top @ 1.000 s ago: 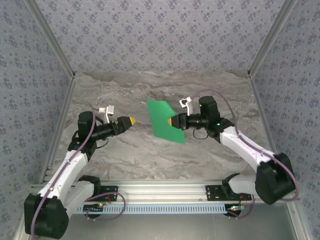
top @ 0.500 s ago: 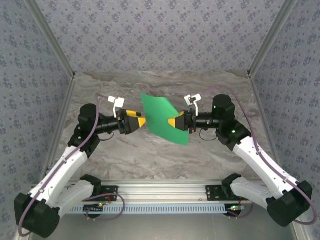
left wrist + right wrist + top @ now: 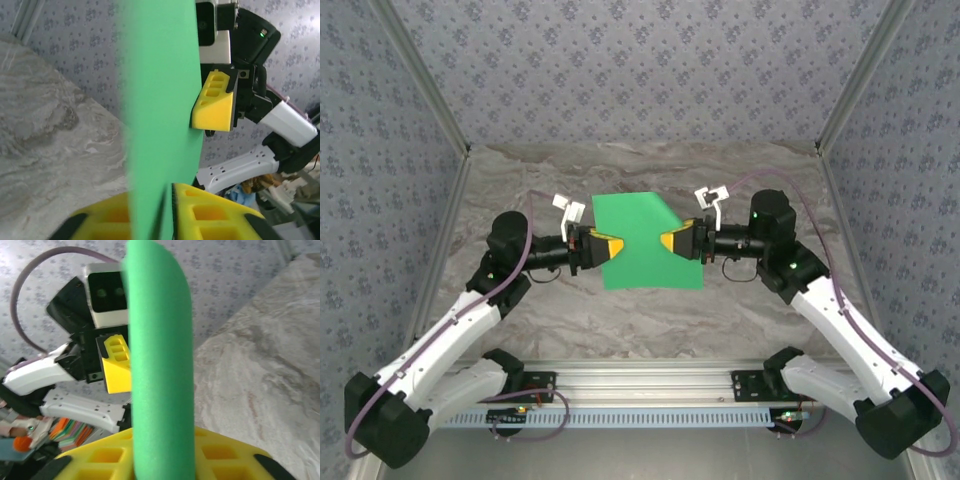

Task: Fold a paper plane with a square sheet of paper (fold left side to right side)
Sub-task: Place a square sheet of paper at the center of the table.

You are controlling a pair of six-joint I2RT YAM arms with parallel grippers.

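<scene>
Left hand (image 3: 611, 245) and right hand (image 3: 672, 241) pinch the green sheet (image 3: 642, 222) above marble table (image 3: 620, 315).

The square sheet of paper (image 3: 645, 250) is plain bright green, unmarked. On either side of it, the left gripper (image 3: 611, 245) and right gripper (image 3: 670, 241) are yellow-tipped and black behind. Under the sheet, the table (image 3: 620, 170) is veined grey-beige marble. Behind it, the walls (image 3: 640, 70) carry a small blue-grey floral print.
</scene>
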